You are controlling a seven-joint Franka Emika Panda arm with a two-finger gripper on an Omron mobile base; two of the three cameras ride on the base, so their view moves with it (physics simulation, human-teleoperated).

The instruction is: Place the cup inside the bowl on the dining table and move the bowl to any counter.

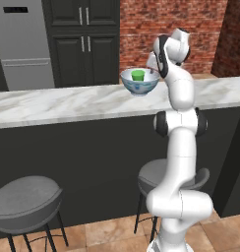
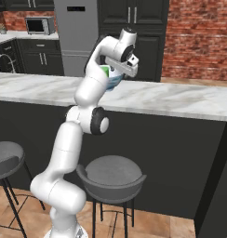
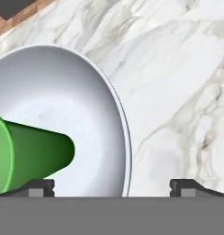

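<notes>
Hand view: cup [image 3: 33, 153] sits inside bowl [image 3: 58, 119] on the worktop [image 3: 178, 92].
End effector [image 3: 112, 186] fully open, holding nothing; its fingertips should straddle the bowl rim squarely before closing.

Two round grey stools stand on the tan tiled floor [image 1: 107, 229] at the near side: one stool [image 1: 26, 199] to the left, the other stool [image 2: 110, 179] further right. On the far side rise tall dark cabinets [image 1: 82, 42] with silver handles, a grey refrigerator [image 1: 23, 44] to their left and a red brick wall [image 1: 166, 29] to their right. A microwave [image 2: 39, 25] sits at the far left.
</notes>
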